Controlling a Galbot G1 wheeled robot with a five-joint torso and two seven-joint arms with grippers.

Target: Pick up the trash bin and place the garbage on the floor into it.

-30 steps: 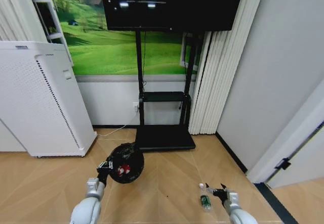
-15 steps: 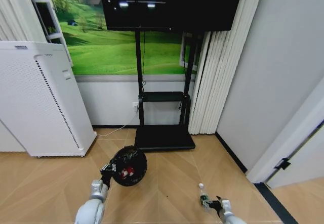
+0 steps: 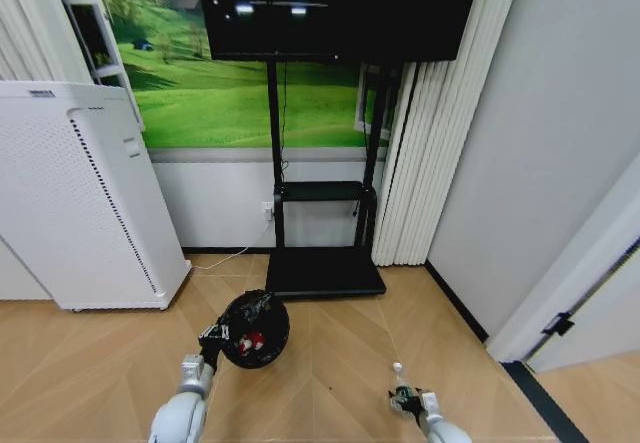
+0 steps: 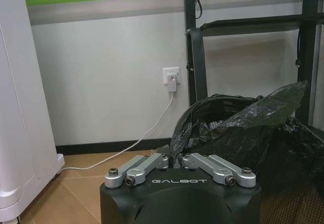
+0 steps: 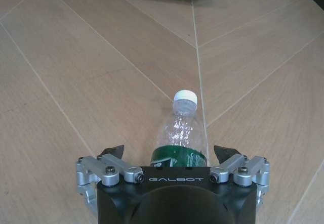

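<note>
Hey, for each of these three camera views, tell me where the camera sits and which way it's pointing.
Head view: on the head, looking forward and down at the floor; both forearms show, with the left gripper at the trash bin.
Left wrist view: on the left wrist, facing the wall; left gripper shut on the bin's bag liner.
Right wrist view: on the right wrist, looking down; right gripper open around the bottle.
Shared: head and right wrist views both show the bottle.

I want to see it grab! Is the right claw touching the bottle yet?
Apart. In the right wrist view the right claw is open, its fingers on either side of the bottle with floor showing between.
</note>
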